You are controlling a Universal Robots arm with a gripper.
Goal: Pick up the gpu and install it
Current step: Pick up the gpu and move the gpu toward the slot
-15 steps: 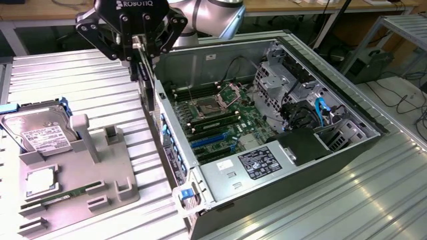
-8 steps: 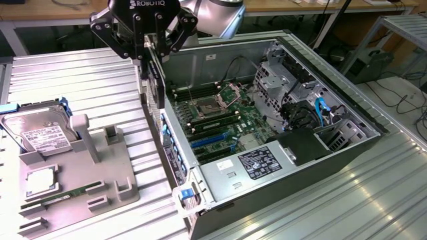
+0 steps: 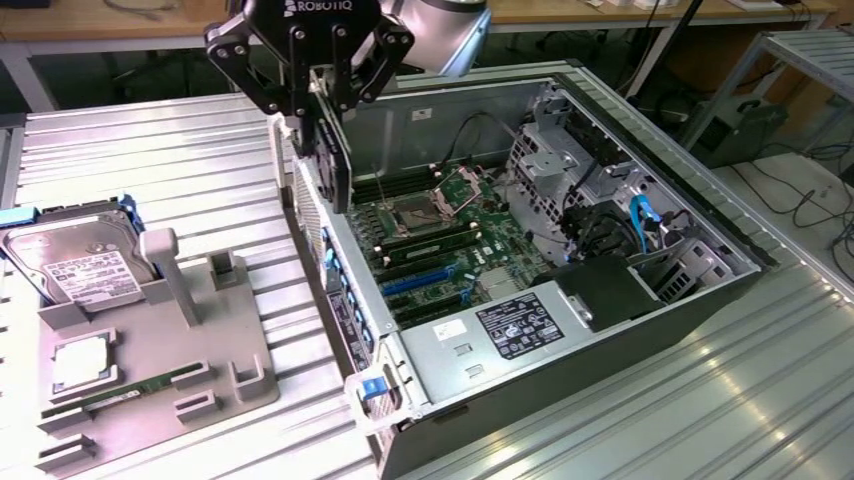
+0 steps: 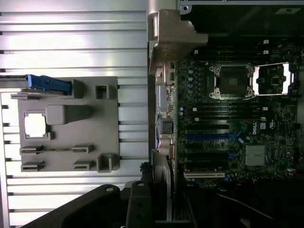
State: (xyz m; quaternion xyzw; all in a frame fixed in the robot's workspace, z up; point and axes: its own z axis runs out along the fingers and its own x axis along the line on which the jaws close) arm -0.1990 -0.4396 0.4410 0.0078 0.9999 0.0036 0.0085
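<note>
Gpu (image 3: 334, 178) held upright in hand (image 3: 322, 112), over computer case (image 3: 534, 385) rear edge

The tool (image 3: 324, 105) hangs at the top of the exterior view and points straight down. Its black linked fingers (image 3: 267, 90) are drawn in from both sides and clamped on the gpu (image 3: 334, 160). Behind it, the arm's silver wrist joint (image 3: 447, 30) sits toward the exterior view's right.
</note>
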